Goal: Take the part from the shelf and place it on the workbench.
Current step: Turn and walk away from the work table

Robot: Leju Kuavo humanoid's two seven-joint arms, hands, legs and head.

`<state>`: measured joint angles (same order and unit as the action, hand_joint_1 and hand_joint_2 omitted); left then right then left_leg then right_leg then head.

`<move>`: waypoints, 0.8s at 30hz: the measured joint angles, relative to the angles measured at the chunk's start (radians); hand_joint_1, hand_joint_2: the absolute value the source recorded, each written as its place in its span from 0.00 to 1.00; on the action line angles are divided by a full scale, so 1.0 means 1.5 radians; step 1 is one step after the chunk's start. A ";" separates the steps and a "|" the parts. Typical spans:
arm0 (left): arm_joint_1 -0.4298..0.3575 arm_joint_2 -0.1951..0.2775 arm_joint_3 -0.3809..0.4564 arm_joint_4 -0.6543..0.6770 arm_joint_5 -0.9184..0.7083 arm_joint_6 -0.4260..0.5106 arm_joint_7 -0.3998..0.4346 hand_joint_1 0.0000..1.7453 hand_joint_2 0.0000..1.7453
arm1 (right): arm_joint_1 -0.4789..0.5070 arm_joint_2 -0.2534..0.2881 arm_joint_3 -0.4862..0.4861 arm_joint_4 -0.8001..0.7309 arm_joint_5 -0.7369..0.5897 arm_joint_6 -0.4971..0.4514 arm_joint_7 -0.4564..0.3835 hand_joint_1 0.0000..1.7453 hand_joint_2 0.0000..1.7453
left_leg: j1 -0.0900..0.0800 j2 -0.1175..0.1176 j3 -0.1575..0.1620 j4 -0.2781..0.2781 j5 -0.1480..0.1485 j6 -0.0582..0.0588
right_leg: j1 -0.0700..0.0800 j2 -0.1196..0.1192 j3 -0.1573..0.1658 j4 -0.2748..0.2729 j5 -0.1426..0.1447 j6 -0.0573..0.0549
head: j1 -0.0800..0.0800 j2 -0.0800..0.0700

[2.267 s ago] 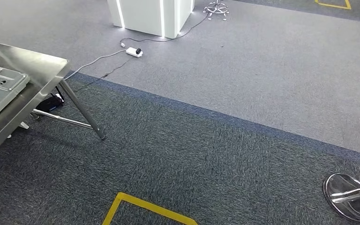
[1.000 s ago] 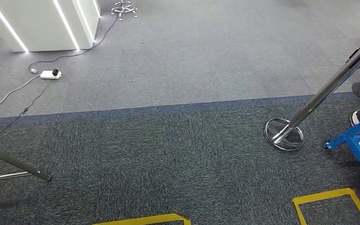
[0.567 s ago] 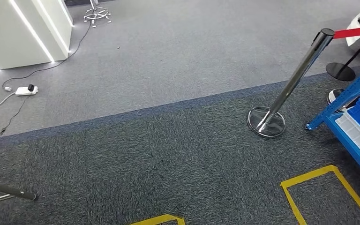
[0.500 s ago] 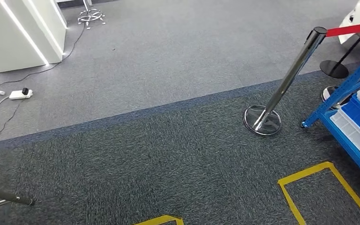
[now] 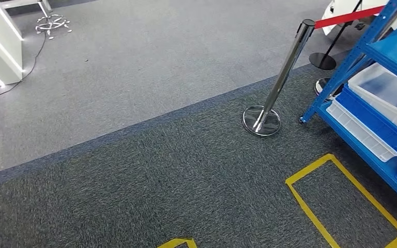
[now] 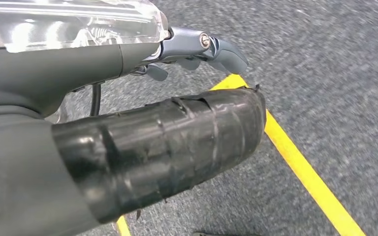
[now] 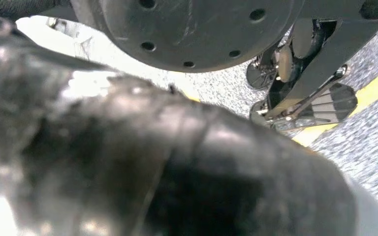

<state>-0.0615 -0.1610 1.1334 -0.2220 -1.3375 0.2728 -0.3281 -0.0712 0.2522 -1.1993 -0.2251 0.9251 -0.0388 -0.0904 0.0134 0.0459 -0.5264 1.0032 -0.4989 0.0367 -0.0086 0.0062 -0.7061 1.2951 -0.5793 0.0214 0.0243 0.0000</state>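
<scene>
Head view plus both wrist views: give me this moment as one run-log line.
phase: turning right toward shelf, part not yet picked | blue shelf at right, clear bins on it | chrome post beside it | left hand holds nothing | right hand blurred

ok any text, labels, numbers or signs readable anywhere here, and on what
None can be read.
Clear bins on the blue shelf: no label visible.
Red belt on the post: plain, no print.
Yellow floor tape: an outline only, no letters or numbers.
Left hand and right hand: no marking shows; the right wrist view is blurred.
</scene>
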 joint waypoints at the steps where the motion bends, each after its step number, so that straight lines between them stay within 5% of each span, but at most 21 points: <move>1: 0.000 0.000 0.000 0.000 0.000 0.000 0.000 0.00 0.00 | 0.001 0.000 0.000 0.000 0.000 0.000 0.000 0.00 0.00 | 0.000 0.008 0.003 0.000 -0.002 -0.001 | 0.001 -0.005 0.020 -0.036 0.022 -0.002 | 0.000 0.000; 4: -0.001 0.000 0.000 0.000 0.000 0.000 0.000 0.00 0.00 | 0.000 0.000 0.001 0.000 0.000 0.000 0.000 0.00 0.00 | -0.003 0.028 0.012 0.000 -0.009 -0.008 | 0.011 -0.042 0.085 -0.160 0.067 -0.016 | 0.000 0.000; 7: -0.004 0.000 0.000 0.000 0.000 -0.002 0.000 0.00 0.00 | -0.001 0.000 0.002 0.000 0.001 0.000 0.000 0.00 0.00 | -0.006 0.045 0.017 -0.001 -0.014 -0.016 | 0.015 -0.037 0.091 -0.177 0.067 -0.026 | 0.000 0.000; 10: -0.007 0.000 0.000 0.000 0.000 -0.003 0.001 0.00 0.00 | 0.000 0.000 0.002 0.000 0.003 0.001 0.001 0.00 0.00 | -0.005 0.014 0.007 0.035 -0.042 -0.025 | 0.008 -0.020 0.097 -0.186 0.071 -0.035 | -0.001 0.000; 12: -0.004 0.000 0.000 0.000 -0.001 -0.003 0.001 0.00 0.00 | -0.001 0.000 0.003 0.000 0.003 0.001 0.002 0.00 0.00 | -0.002 -0.015 -0.034 0.117 -0.082 -0.029 | 0.006 -0.006 0.097 -0.187 0.071 -0.039 | -0.001 0.000; 14: -0.001 0.000 0.000 0.000 -0.001 -0.004 0.002 0.00 0.00 | -0.002 0.000 0.003 0.000 0.003 0.001 0.002 0.00 0.00 | -0.001 -0.022 -0.069 0.182 -0.098 -0.031 | 0.006 0.011 0.097 -0.185 0.070 -0.041 | -0.001 0.000; 16: 0.000 0.000 0.000 0.000 -0.001 -0.004 0.002 0.00 0.00 | -0.002 0.000 0.004 0.001 0.004 0.003 0.002 0.00 0.00 | 0.001 -0.026 -0.065 0.157 -0.063 -0.032 | 0.004 0.031 0.098 -0.180 0.069 -0.039 | -0.001 0.000; 19: 0.000 0.000 0.000 0.000 -0.001 -0.004 0.002 0.00 0.00 | -0.003 0.000 0.005 0.001 0.005 0.004 0.002 0.00 0.00 | 0.005 -0.060 -0.022 0.042 -0.004 -0.030 | 0.003 0.056 0.093 -0.169 0.063 -0.030 | -0.001 0.000; 21: -0.001 0.000 0.000 0.000 -0.002 -0.004 0.002 0.00 0.00 | -0.002 0.000 0.006 0.002 0.005 0.004 0.002 0.00 0.00 | 0.004 -0.072 -0.015 0.021 -0.003 -0.026 | 0.003 0.069 0.087 -0.165 0.063 -0.023 | -0.001 0.000; 23: -0.004 0.000 0.000 0.000 -0.002 -0.005 0.002 0.00 0.00 | 0.000 0.000 0.007 0.002 0.006 0.004 0.003 0.00 0.00 | 0.004 -0.059 -0.013 0.018 0.001 -0.018 | 0.001 0.074 0.084 -0.164 0.064 -0.016 | -0.001 0.000; 24: -0.005 0.000 0.000 0.000 -0.002 -0.005 0.001 0.00 0.00 | 0.001 0.000 0.007 0.002 0.006 0.004 0.003 0.00 0.00 | 0.005 -0.052 -0.012 0.015 0.003 -0.013 | 0.001 0.064 0.080 -0.157 0.058 -0.013 | 0.000 0.000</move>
<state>-0.0691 -0.1616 1.1337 -0.2216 -1.3401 0.2646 -0.3260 -0.0698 0.2517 -1.1884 -0.2215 0.9348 -0.0332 -0.0862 0.0203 -0.0323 -0.5440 1.0259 -0.4947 0.0168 -0.0071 0.1021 -0.5857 1.0599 -0.4917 0.0025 0.0236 0.0000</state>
